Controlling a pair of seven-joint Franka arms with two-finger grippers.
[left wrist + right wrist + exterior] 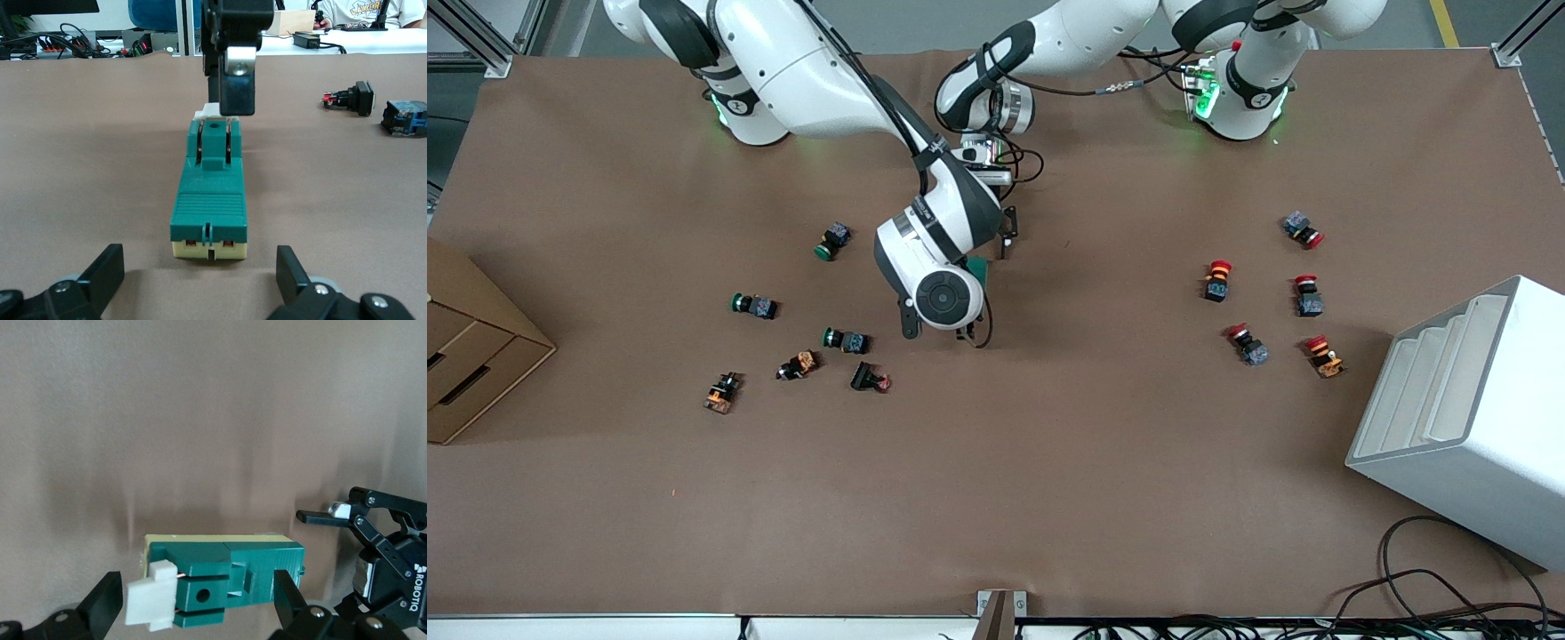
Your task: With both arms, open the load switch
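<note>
The load switch (pixel 210 193) lies flat on the brown table near its middle, a dark-green block on a cream base with its white toggle (pixel 152 600) at one end. In the front view only a green corner of the load switch (pixel 980 269) shows beside the right arm's wrist. My left gripper (pixel 200 263) is open, low at the plain end, and the switch lies just ahead of its fingertips. My right gripper (pixel 197 577) is open over the toggle end, one finger beside the toggle and the other over the green body. The left gripper (pixel 1008 238) hangs beside the switch.
Several green-capped and orange push buttons (pixel 845 340) are scattered toward the right arm's end, and several red-capped ones (pixel 1217 280) toward the left arm's end. A white rack (pixel 1467 418) and a cardboard box (pixel 471 347) stand at the table's two ends.
</note>
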